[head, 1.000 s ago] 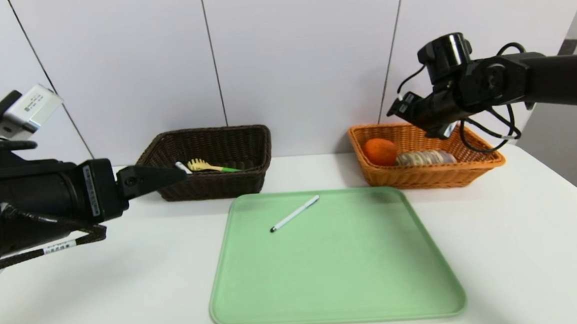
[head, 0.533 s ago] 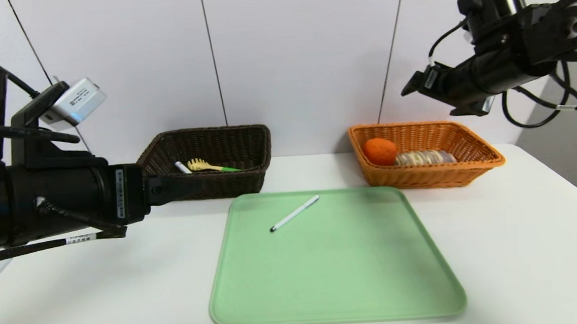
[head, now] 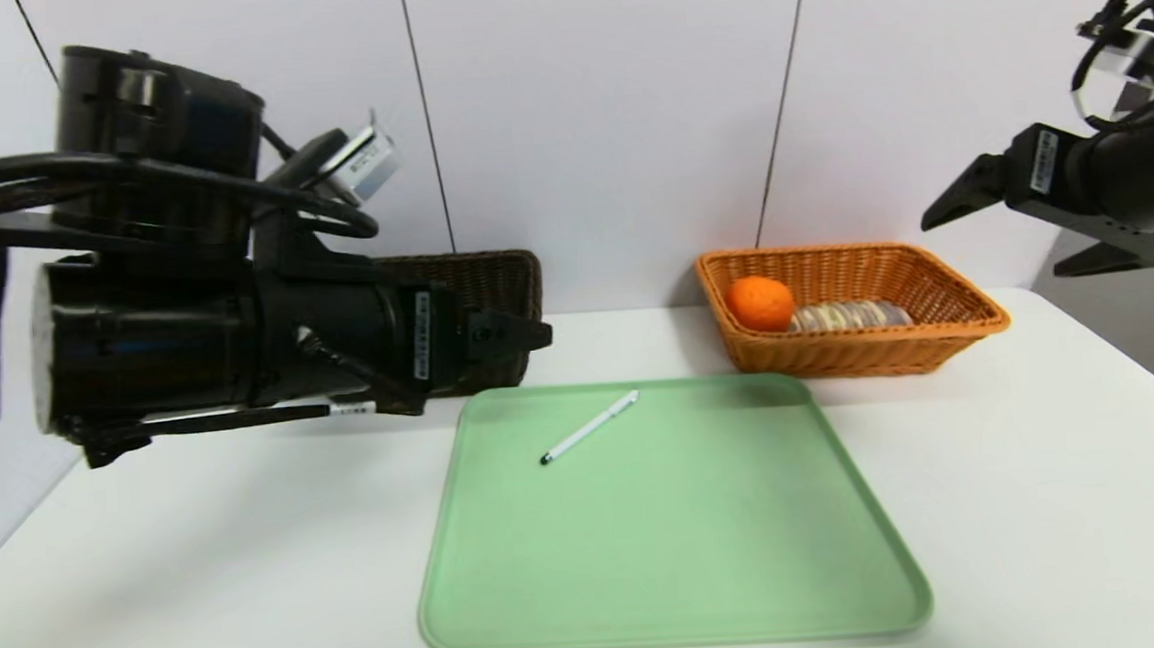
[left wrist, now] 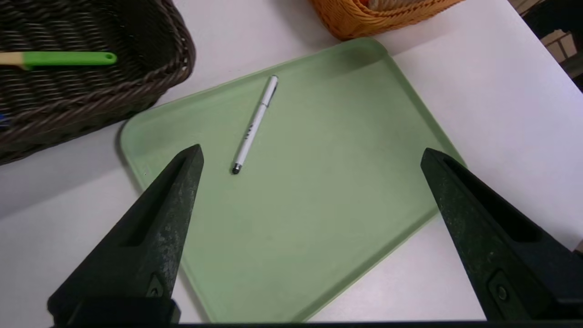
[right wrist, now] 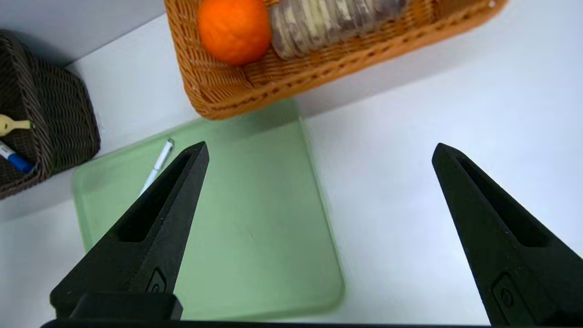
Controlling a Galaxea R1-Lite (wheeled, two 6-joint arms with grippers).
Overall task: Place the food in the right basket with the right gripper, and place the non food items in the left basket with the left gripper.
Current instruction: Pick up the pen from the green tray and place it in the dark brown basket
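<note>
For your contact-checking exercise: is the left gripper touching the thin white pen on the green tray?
Apart. The left wrist view shows the open left gripper raised above the green tray, with the thin white pen lying clear of both fingers.

Thin white pen (head: 589, 427), black tip: lies flat, diagonal, apart from both baskets. Orange fruit (head: 760, 303) and striped roll (head: 849, 314): side by side in orange-tan basket (head: 948, 336). Green-handled pasta server (left wrist: 59, 58) and blue-capped marker (right wrist: 13, 158): inside dark brown basket (left wrist: 91, 105).

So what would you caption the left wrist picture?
Open left gripper above the green tray, with one white pen left to sort.
</note>
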